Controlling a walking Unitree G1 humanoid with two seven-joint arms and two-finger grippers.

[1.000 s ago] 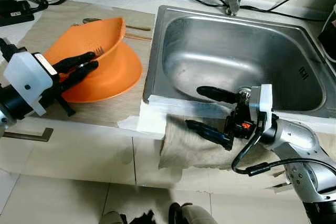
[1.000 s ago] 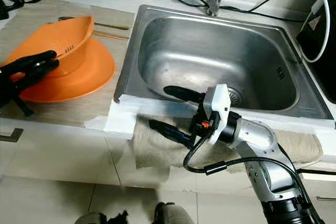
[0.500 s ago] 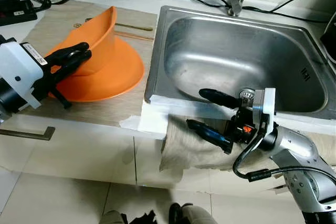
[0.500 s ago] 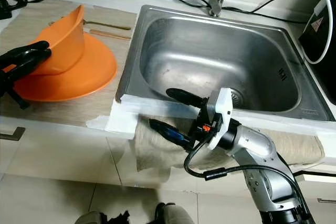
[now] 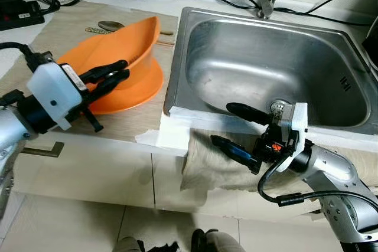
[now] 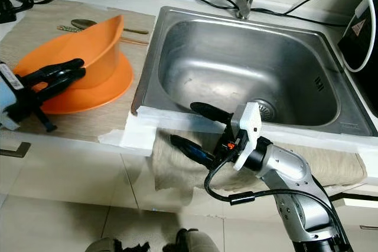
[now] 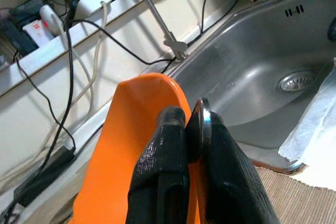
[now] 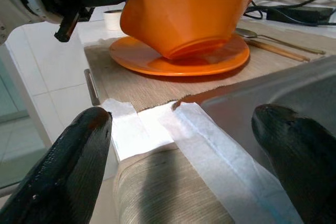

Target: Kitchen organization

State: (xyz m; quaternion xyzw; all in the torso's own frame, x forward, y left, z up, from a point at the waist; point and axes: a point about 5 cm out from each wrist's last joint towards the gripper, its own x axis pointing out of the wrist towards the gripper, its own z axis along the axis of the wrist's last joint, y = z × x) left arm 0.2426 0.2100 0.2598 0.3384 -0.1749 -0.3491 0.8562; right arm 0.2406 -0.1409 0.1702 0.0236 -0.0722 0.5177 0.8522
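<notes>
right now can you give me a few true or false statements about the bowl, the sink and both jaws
1. The left gripper is shut on the rim of the orange plastic bowl. True.
2. The orange bowl sits flat and level on the round orange plate. False: it is tilted, one side raised off the plate.
3. The right gripper has its jaws open at the front edge of the stainless steel sink, holding nothing. True.
4. The sink basin holds a stack of dishes. False: no dishes show in it, just the drain.
5. The beige cloth lies behind the tap. False: it hangs over the counter's front edge below the sink.
</notes>
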